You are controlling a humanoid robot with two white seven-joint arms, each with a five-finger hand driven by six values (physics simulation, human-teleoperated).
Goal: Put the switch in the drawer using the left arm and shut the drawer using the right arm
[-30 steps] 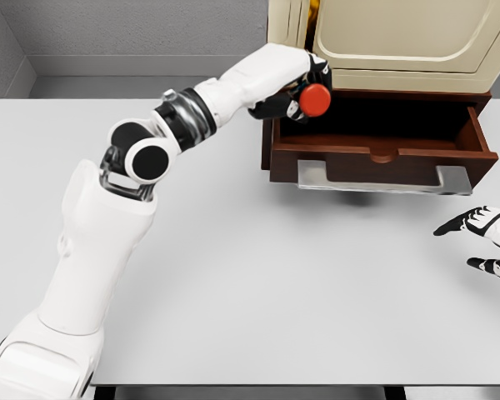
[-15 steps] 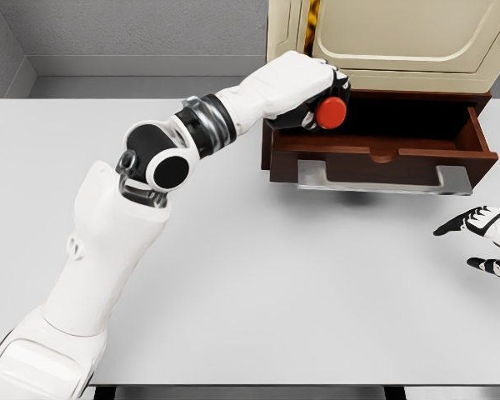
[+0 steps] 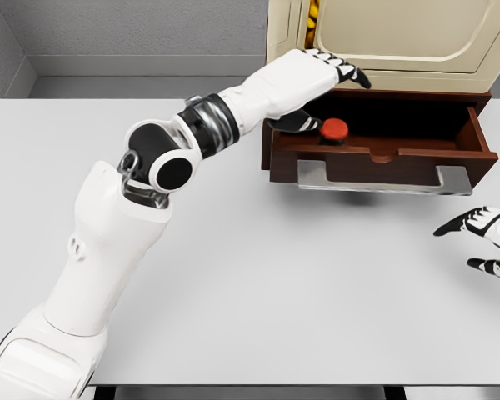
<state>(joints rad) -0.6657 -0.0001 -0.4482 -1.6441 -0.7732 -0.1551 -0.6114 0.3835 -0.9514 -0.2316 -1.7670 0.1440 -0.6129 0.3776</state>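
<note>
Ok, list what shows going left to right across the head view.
Left arm's black elbow joint → left hand, fingers spread above the drawer → red switch lying in the open drawer → drawer's metal handle → right hand resting at the table's right edge.

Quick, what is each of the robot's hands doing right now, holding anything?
Left hand: open above the drawer, holding nothing; the red switch sits inside it.
Right hand: open, holding nothing.
</note>
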